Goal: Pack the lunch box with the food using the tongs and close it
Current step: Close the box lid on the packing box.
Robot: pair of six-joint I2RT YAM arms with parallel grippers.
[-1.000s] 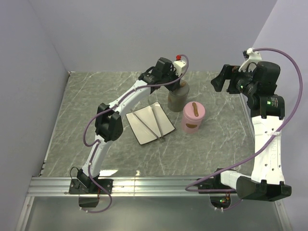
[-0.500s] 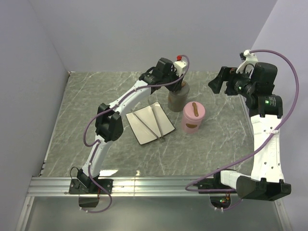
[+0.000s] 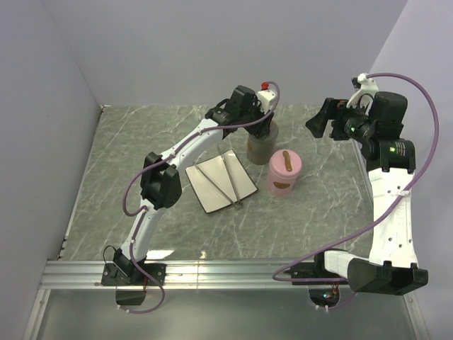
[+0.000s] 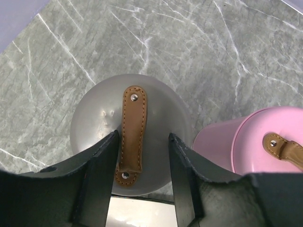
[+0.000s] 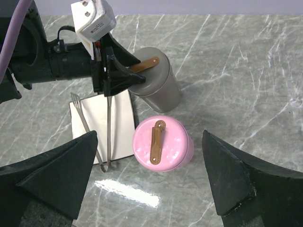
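Observation:
The lunch box stands as two lidded cylinders, a grey one and a pink one, each lid bearing a brown leather strap. My left gripper hovers just over the grey lid, open. Its fingers stand on either side of the strap without touching it. Thin silver tongs lie on a white plate left of the pink cylinder. My right gripper hangs wide open high above the pink lid, holding nothing. The food is out of view.
The marble table's far right holds no objects. Grey walls close off the back and left. The left arm reaches diagonally over the plate's far corner. A metal rail runs along the near edge.
My left gripper's jaws have spread apart over the grey lid's strap. The right gripper has shifted slightly left, staying open.

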